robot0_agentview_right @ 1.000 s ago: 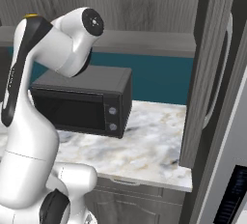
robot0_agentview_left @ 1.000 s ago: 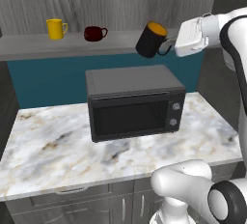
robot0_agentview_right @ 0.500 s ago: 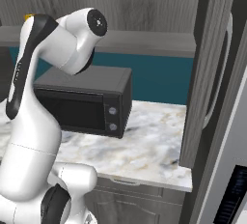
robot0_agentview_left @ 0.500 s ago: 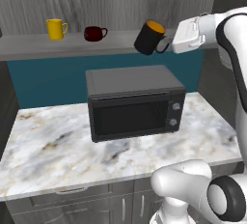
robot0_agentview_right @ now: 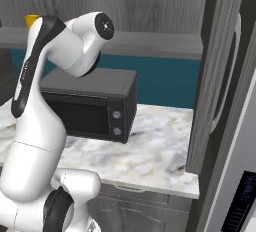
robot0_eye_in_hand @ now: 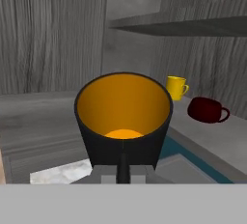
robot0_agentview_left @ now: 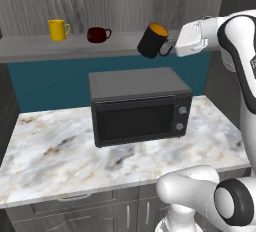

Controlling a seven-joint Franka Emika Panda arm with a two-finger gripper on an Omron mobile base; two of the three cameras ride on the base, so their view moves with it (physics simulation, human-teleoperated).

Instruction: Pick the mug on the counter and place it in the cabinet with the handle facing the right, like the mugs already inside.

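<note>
The black mug (robot0_agentview_left: pixel 151 41) with its orange inside hangs tilted in the air over the microwave, level with the front edge of the cabinet shelf (robot0_agentview_left: pixel 75 49). My gripper (robot0_agentview_left: pixel 168 49) is shut on the mug's handle side, reaching in from the right. In the hand view the mug (robot0_eye_in_hand: pixel 123 121) opens toward the camera, with my gripper (robot0_eye_in_hand: pixel 123 169) closed on its handle, below the near rim. On the shelf stand the yellow mug (robot0_agentview_left: pixel 58 29) and the squat dark red cup (robot0_agentview_left: pixel 97 34), both with handles to the right. They also show past the held mug, yellow mug (robot0_eye_in_hand: pixel 176 87) and red cup (robot0_eye_in_hand: pixel 205 110).
A black microwave (robot0_agentview_left: pixel 137 105) stands on the white marble counter (robot0_agentview_left: pixel 50 146) right below the mug. A teal wall runs behind it. A tall grey panel (robot0_agentview_right: pixel 215 76) rises at the counter's right end. My own arm (robot0_agentview_right: pixel 55 61) blocks much of the right base view.
The gripper and the mug have drifted slightly left, toward the shelf. The two mugs on the shelf have not moved.
</note>
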